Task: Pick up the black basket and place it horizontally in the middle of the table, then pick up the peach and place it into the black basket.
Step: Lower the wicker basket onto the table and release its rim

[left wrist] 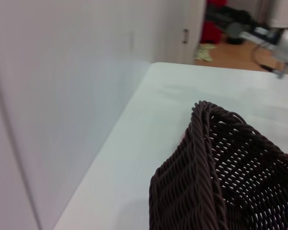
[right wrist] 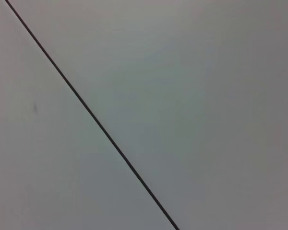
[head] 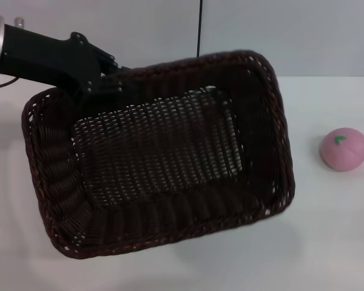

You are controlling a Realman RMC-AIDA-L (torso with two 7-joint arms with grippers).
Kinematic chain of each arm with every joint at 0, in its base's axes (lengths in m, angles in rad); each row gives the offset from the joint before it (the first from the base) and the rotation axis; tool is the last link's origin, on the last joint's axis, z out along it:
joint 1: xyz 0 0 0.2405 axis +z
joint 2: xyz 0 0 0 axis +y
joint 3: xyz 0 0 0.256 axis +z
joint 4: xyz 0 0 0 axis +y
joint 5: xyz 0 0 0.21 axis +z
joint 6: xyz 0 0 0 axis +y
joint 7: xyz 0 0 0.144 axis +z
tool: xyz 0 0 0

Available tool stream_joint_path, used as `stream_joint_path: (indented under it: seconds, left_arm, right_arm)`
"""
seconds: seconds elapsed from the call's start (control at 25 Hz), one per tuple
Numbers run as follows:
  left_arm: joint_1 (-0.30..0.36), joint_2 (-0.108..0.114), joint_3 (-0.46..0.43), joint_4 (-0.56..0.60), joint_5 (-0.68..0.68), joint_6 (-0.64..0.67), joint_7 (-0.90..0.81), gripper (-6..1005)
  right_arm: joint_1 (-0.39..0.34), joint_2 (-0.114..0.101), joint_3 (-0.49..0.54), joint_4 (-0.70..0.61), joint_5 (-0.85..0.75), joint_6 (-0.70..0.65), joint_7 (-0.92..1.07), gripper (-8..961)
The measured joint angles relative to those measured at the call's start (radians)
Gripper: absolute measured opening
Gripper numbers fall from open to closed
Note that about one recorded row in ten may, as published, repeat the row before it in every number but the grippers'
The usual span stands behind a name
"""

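Observation:
The black basket (head: 164, 157) hangs tilted above the white table (head: 327, 242), its opening facing up toward me and its shadow on the tabletop beneath. My left gripper (head: 106, 82) is shut on the basket's far rim near its left corner. The left wrist view shows one braided corner of the basket (left wrist: 216, 182) over the table (left wrist: 149, 124). The pink peach (head: 343, 149) with a green leaf mark sits on the table to the right of the basket, apart from it. My right gripper is out of view.
A grey wall (head: 291, 30) runs along the table's far edge, with a thin dark seam between its panels. The right wrist view shows only wall and that seam (right wrist: 96, 120). Bare table lies in front of and right of the basket.

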Motion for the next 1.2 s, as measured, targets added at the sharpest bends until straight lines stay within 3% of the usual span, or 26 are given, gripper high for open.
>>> stream_joint_path:
  seconds: [0.44, 1.2]
  left_arm:
    - [-0.07, -0.018, 0.023, -0.071, 0.018, 0.065, 0.105, 191]
    - [-0.133, -0.038, 0.051, -0.246, 0.071, 0.009, 0.196, 193]
  right_arm:
    - [-0.015, 0.002, -0.001, 0.014, -0.004, -0.001, 0.0, 492]
    - [-0.014, 0.002, -0.003, 0.012, -0.005, 0.004, -0.001, 493]
